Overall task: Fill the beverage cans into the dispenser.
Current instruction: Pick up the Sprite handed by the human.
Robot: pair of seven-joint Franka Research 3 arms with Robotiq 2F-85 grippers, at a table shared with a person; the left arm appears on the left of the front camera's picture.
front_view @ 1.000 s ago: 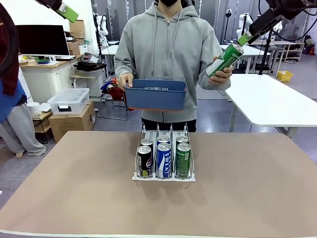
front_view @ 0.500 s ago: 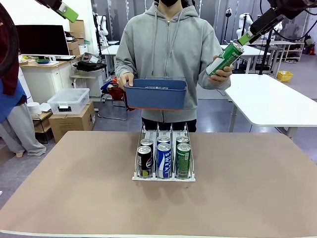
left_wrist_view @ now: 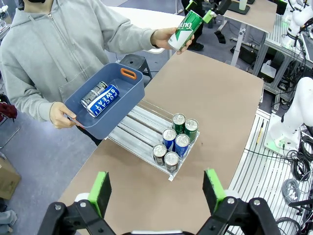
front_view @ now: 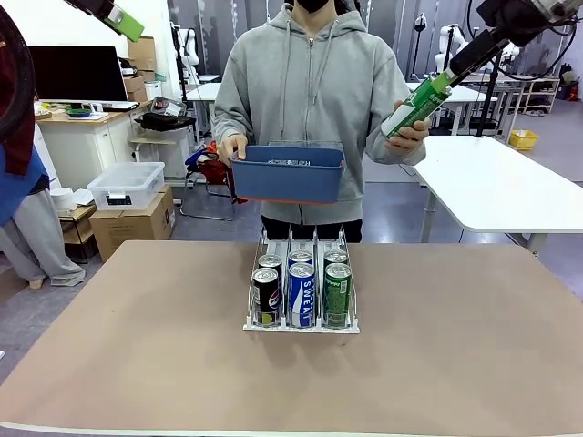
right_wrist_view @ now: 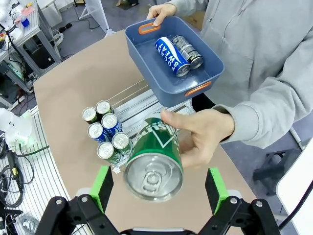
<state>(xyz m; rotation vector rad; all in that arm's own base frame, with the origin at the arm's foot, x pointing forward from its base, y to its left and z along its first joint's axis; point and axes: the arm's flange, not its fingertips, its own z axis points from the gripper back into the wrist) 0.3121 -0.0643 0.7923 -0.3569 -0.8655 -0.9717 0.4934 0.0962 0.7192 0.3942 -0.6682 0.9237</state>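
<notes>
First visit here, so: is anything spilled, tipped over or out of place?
Nothing stands out. Six cans stand upright in the dispenser; two more cans lie on their sides in the blue bin the person holds.

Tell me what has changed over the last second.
The right gripper moved closer to the green can that the person's hand holds up; its open jaws now flank the can's top, gripping nothing. The blue bin, the dispenser with its six cans and the left gripper stayed put.

blue can (right_wrist_view: pixel 172 55) in blue bin (right_wrist_view: pixel 145 46): "POCARI SWEAT", white | front blue can (front_view: pixel 301 294) in dispenser (front_view: pixel 301 328): "SWEAT", vertical | front black can (front_view: pixel 266 296): Pepsi globe logo | green can (left_wrist_view: pixel 186 28) in person's hand (left_wrist_view: pixel 164 38): white lettering, unreadable
</notes>
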